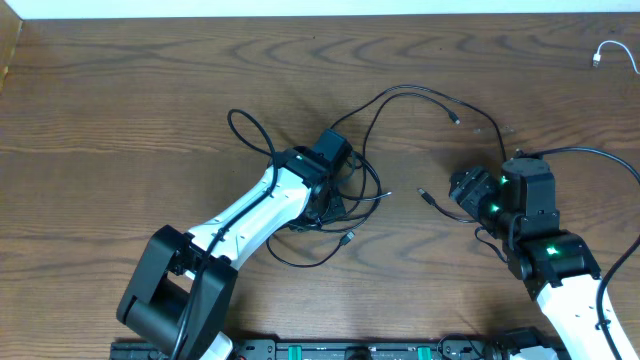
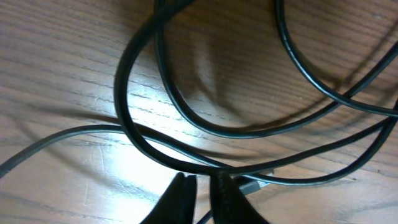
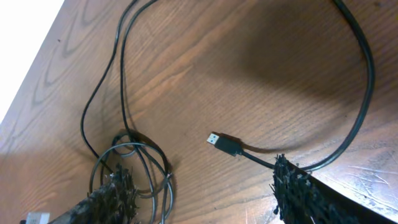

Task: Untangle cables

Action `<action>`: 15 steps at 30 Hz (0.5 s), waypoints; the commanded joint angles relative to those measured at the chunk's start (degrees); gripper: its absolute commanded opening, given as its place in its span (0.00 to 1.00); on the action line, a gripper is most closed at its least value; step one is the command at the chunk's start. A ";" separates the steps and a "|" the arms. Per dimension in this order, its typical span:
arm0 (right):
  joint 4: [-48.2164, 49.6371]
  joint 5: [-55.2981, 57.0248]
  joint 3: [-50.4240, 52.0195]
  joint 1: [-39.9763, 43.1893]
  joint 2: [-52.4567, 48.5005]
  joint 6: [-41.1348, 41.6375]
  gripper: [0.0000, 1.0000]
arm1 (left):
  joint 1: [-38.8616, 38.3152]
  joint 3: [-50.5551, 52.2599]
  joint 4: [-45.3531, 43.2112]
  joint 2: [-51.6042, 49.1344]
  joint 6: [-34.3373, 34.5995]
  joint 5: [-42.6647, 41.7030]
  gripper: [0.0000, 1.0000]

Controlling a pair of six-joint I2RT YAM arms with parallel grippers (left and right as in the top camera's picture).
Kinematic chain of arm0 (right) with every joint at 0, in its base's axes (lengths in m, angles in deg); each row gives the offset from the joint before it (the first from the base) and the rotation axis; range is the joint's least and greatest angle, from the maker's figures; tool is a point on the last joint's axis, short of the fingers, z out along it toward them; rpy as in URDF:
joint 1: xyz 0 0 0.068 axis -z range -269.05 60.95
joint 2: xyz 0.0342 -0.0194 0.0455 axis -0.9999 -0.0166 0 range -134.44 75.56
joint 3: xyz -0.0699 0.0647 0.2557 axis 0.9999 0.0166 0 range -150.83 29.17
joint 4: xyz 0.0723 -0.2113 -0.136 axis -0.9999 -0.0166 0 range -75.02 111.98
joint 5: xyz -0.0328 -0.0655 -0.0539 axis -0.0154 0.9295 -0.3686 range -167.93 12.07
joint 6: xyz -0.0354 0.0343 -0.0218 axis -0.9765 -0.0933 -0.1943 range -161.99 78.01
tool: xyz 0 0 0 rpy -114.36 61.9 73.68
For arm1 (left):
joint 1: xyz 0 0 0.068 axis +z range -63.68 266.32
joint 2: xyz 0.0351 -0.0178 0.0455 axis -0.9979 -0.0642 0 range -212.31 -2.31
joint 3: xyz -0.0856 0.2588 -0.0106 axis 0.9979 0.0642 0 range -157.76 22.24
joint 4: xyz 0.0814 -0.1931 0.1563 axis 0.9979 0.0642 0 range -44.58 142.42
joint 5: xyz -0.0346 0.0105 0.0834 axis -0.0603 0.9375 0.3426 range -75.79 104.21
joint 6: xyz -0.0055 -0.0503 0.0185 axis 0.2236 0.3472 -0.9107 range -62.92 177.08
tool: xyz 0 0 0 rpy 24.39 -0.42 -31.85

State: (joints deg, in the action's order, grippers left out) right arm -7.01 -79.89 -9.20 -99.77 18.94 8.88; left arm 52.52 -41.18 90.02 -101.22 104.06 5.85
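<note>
Left end effector (image 2: pixel 202 190): low over the knot at the centre of the overhead view. Its fingers (image 2: pixel 230 199) were drawn almost together, with only a slit between them. Whether a strand sat in that slit could not be told.
Right end effector (image 3: pixel 200 171): jaws wide apart, holding nothing.
Risk, left: several black cables (image 2: pixel 120 87) overlapped just above the tips. A pinch there would likely catch two strands at once, and a pull would then tighten the knot rather than loosen it.
Risk, slip: the cord was thin and smooth, so a grip at the very tips would probably let it slide out under tension.
Risk, right: nothing pinned the free end, so a pull from the left could drag the whole bundle across the bench (image 1: pixel 120 90).
Cables by the left tips: strands crossed just beyond the fingers, filling the middle of the wrist view. A connector (image 2: pixel 252 182) lay just right of the tips.
Cable by the right tips: a plug (image 3: pixel 224 144) lay flat between the open fingers, slightly ahead of them. Its cord ran toward the right-hand finger, then looped off to the upper right.
Knot from the right wrist: lower left of that view, beside the left-hand finger.
White cable (image 1: pixel 612 52): upper right corner of the overhead view, well apart from both arms.
</note>
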 commanded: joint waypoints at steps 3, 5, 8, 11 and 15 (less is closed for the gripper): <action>-0.70 -0.15 -1.05 0.13 -0.04 0.26 0.71 | -0.04 -0.55 3.63 -0.09 11.10 4.94 0.25; -0.76 -0.15 -1.05 0.13 -0.04 0.26 0.72 | -0.15 -0.55 4.44 -0.09 17.86 6.67 0.40; -0.83 -0.15 -1.05 0.13 -0.04 0.26 0.73 | -0.55 -0.55 2.75 -0.09 27.43 6.99 0.53; -0.83 -0.15 -1.05 0.13 -0.17 0.26 0.74 | -1.81 -0.55 -1.03 -0.09 31.80 6.95 0.53; -1.01 -0.13 -1.05 0.13 -0.74 0.24 0.75 | -3.80 -0.55 -2.47 -0.09 35.80 6.95 0.53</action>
State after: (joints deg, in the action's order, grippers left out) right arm -7.67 -79.91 -9.20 -99.77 18.81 8.88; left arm 50.42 -41.18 87.68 -101.22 132.32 11.57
